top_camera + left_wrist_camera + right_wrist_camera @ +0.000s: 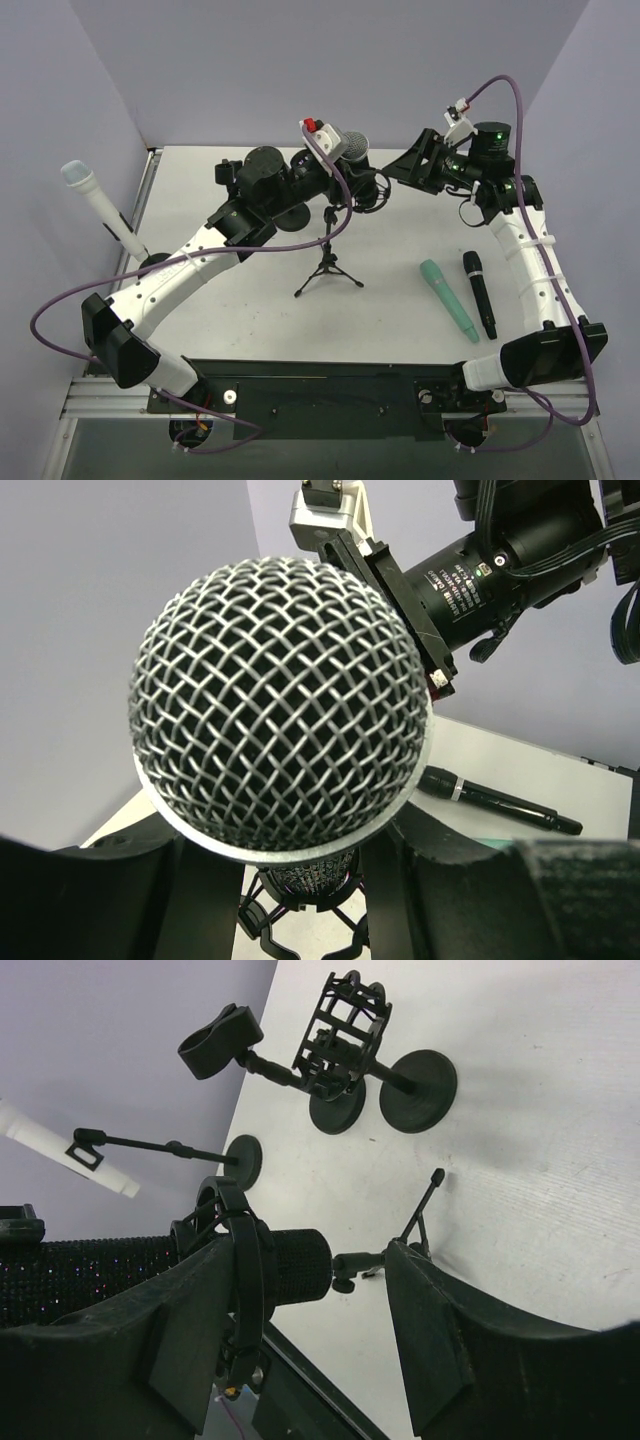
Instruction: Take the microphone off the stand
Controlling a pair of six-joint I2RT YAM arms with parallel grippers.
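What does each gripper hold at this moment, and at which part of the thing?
Left gripper brackets the black microphone with silver mesh head just below the head; whether it grips cannot be told. Right gripper is open, holding nothing.

On the white table [400, 320], toward its right side, two loose microphones lie near each other without touching: a teal microphone [447, 299] and, to the right of it, a black microphone [479, 293], both with the length running roughly toward the near edge. At the left edge a white microphone [100, 207] with a pale blue head sits tilted in a thin stand with a small round base [153, 264]. Farther back stand two more black holders on round bases, close together: one carries an empty shock mount [343, 1030], the other an empty clip [220, 1040]. Plain lilac walls [300, 60] close the scene.
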